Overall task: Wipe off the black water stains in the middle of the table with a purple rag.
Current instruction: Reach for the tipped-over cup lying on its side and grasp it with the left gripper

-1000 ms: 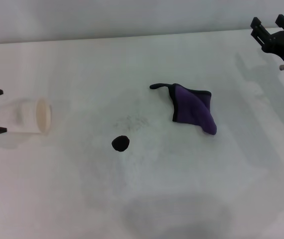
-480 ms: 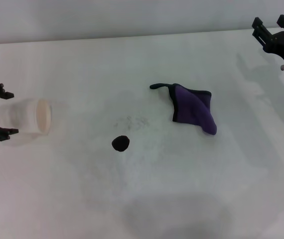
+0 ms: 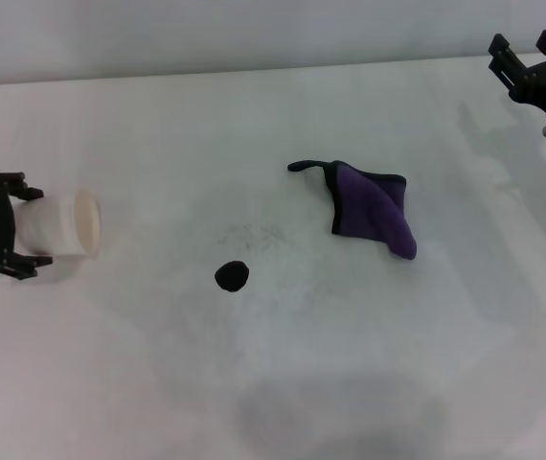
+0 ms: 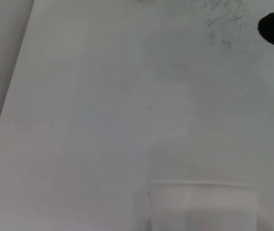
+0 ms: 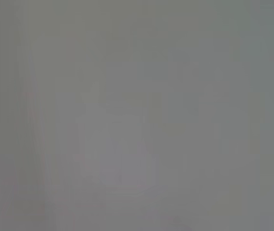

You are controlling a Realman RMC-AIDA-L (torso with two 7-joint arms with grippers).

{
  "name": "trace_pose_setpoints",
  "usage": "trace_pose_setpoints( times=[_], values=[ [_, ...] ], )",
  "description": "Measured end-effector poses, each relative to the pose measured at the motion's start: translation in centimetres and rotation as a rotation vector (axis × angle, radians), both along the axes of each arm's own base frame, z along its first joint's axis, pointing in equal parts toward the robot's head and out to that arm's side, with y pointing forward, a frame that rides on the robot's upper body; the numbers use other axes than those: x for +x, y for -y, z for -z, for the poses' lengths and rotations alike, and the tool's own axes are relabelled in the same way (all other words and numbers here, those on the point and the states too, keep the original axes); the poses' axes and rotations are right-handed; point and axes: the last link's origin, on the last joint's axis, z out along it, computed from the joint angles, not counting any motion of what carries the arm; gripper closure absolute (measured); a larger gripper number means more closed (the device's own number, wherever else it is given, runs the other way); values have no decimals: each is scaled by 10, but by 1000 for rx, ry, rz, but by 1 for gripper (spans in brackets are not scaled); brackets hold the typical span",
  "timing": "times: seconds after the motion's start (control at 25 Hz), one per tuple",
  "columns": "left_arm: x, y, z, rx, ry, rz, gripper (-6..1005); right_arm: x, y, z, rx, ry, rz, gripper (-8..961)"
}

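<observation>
The black water stains are found nearest, on the middle of the white table, with faint grey specks just beyond them. At the left edge, the left hand is seen spread around the base of a white paper cup lying on its side. Farther back, the purple rag lies crumpled, well apart from the stains. At the far right corner, the right hand is held spread above the table.

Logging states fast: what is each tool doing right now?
Left tool: open, fingers either side of the cup lying on its side.
Right tool: open, empty, far right.
</observation>
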Motion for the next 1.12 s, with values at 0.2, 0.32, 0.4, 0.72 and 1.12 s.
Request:
trace_pose_setpoints(
  times=[0.2, 0.32, 0.4, 0.72, 1.12],
  values=[
    [-5, -4, 10, 29, 4, 2, 114, 0, 0, 0, 0, 0, 1, 227],
    [-4, -4, 10, 34, 18, 8, 114, 0, 0, 0, 0, 0, 1, 227],
    [-3, -4, 10, 36, 25, 7, 115, 0, 0, 0, 0, 0, 1, 227],
    [-5, -4, 12, 45, 24, 3, 119, 0, 0, 0, 0, 0, 0, 227],
    [-6, -4, 13, 50, 25, 2, 170, 0, 0, 0, 0, 3, 1, 227]
  ],
)
